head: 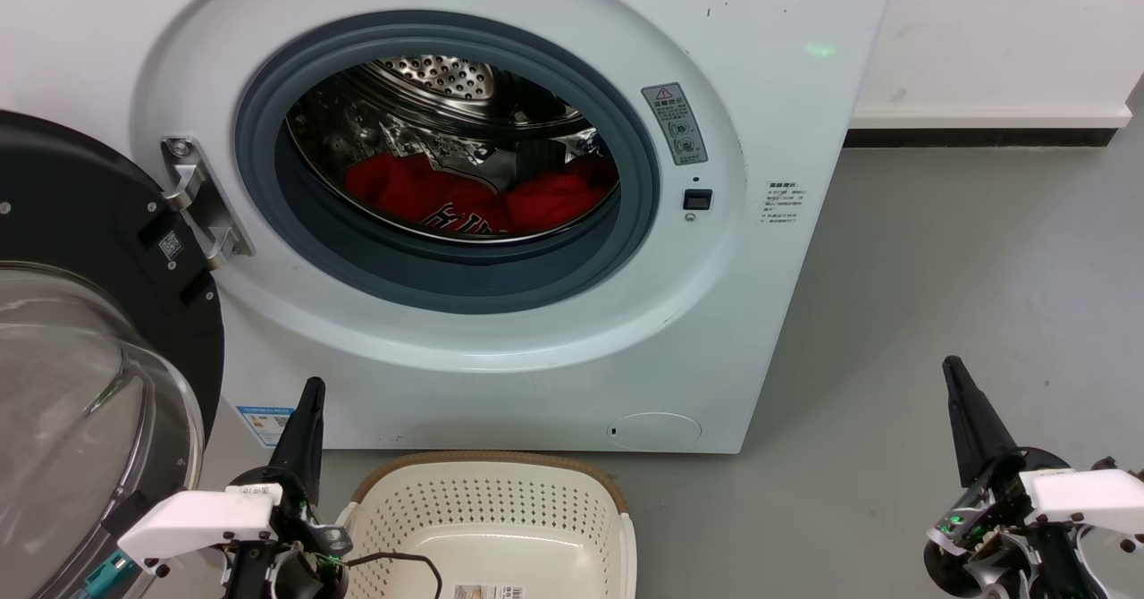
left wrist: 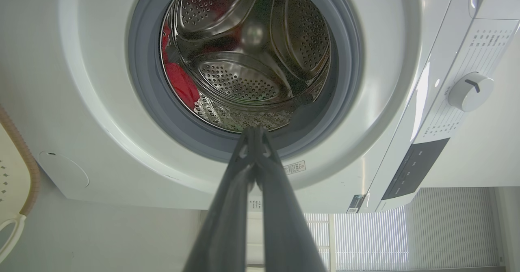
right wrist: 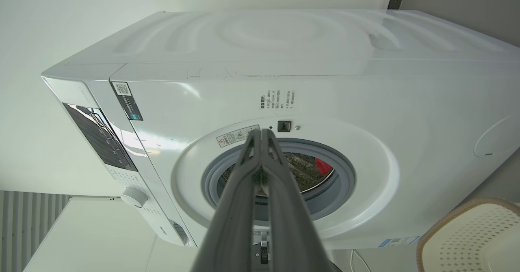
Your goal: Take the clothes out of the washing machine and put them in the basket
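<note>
The washing machine (head: 500, 349) stands in front of me with its door (head: 80, 331) swung open at the left. Red clothes (head: 465, 195), one with white lettering, lie at the bottom of the steel drum (head: 438, 80); a red patch of the clothes (left wrist: 181, 83) (right wrist: 323, 166) shows in both wrist views. The basket (head: 492, 527) sits on the floor below the porthole, with nothing red in it. My left gripper (head: 311, 389) (left wrist: 255, 130) is shut, low at the basket's left. My right gripper (head: 950, 368) (right wrist: 262, 132) is shut, over the floor at the right.
Grey floor (head: 938, 277) stretches to the right of the machine, up to a white wall with a dark skirting (head: 974, 138). A black cable (head: 402, 563) hangs over the basket's near left side. The open glass door takes up the left side.
</note>
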